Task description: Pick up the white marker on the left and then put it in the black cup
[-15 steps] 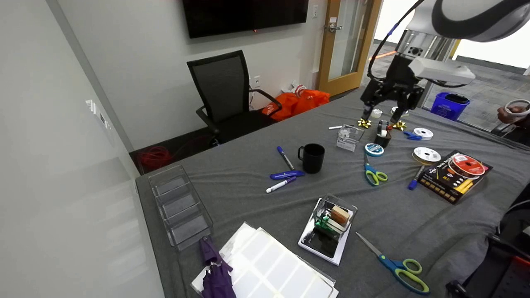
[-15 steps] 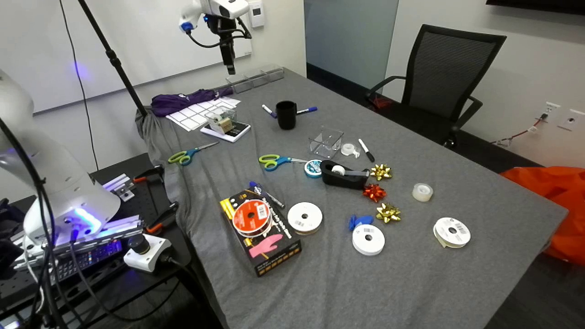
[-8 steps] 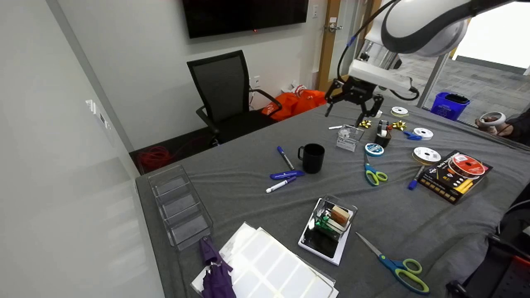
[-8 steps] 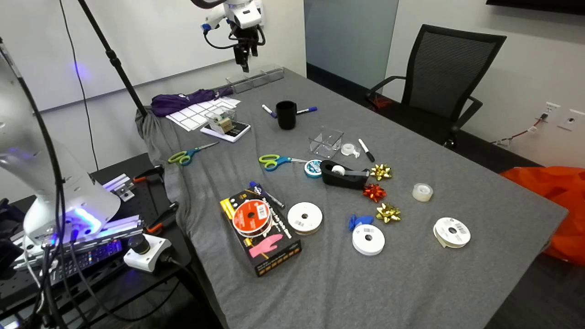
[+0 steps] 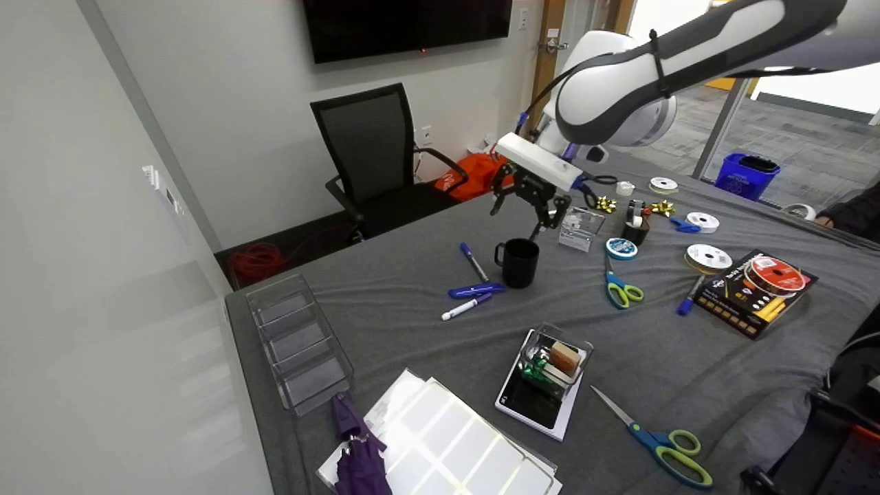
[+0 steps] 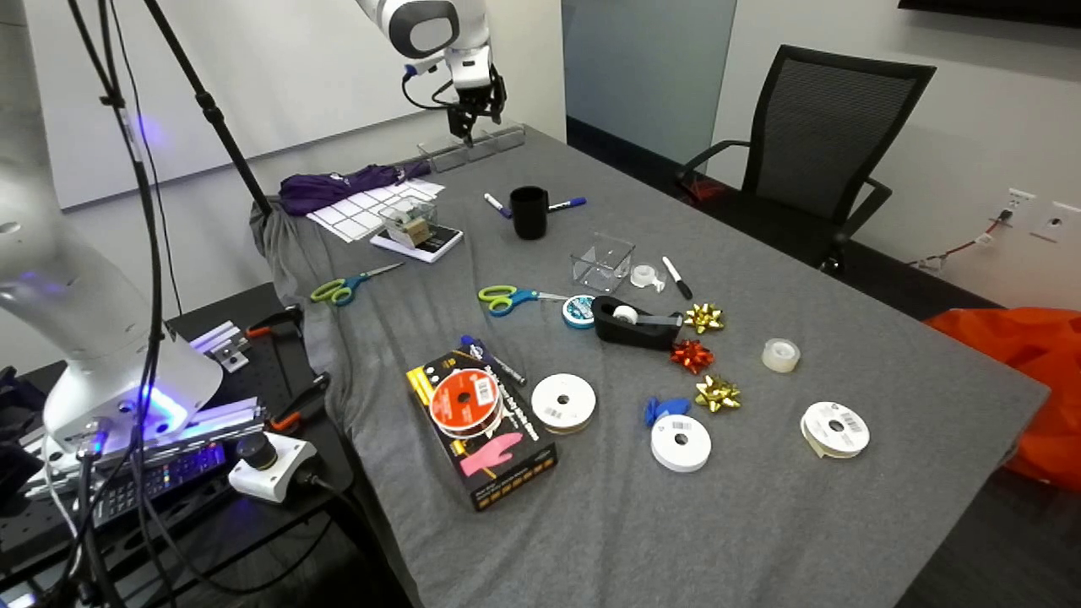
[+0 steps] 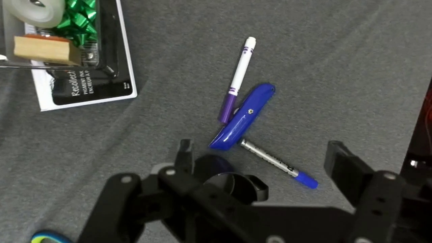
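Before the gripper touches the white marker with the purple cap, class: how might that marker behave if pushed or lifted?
The white marker would probably roll if nudged sideways, since it looks cylindrical. It should lift stiff and light, being slim, straight and pen-like. The blue knife close beside its purple cap might stop a roll that way.

In the wrist view's upper left, the ink-pad package (image 7: pixel 101 92) reads "Recollect", "PIGMENT INK" and "ENCREUR".
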`<state>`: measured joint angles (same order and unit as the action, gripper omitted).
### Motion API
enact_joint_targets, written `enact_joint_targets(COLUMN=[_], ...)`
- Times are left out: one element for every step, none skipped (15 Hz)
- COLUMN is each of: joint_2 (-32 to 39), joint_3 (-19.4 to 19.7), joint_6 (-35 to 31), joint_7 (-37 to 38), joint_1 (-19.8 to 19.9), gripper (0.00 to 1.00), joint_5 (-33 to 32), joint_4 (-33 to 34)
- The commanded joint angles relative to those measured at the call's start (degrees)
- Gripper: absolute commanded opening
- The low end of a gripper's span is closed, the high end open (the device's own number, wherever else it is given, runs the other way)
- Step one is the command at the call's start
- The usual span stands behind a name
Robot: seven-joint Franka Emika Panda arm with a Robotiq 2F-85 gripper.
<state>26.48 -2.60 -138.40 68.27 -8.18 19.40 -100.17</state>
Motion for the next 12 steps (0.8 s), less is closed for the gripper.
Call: enact_joint_targets(joint_2=[1.8,3.5,4.8,5.5,5.8,5.8,5.8,5.7,6.3,7.0,7.9,8.4], joint_3=[0.1,0.2,0.2,0.3,0.3,0.3,0.3,1.1,1.7,2.3,2.7,2.9], joint_6=[0.2,0.2,0.2,0.3,0.3,0.3,0.3,0.5,0.3,0.9,1.1,1.3], joint_7=[1.3,2.1,2.4,2.5,2.5,2.6,2.6,4.4,6.6,9.1,11.6,13.6], joint_1=[-0.2,-0.3,-0.3,-0.3,-0.3,-0.3,-0.3,-1.2,-2.4,-3.4,-4.5,-5.3], gripper=[1.0,1.0,1.0,1.0,1.0,1.0,1.0,1.0,1.0,1.0,1.0,1.0], joint_5=[-0.4,-0.7,-0.8,-0.8,-0.8,-0.8,-0.8,-1.9,-3.0,-4.4,-5.9,-7.4], joint_4=[2.1,4.0,5.3,6.1,6.5,6.7,6.8,7.0,7.7,8.7,9.6,10.2])
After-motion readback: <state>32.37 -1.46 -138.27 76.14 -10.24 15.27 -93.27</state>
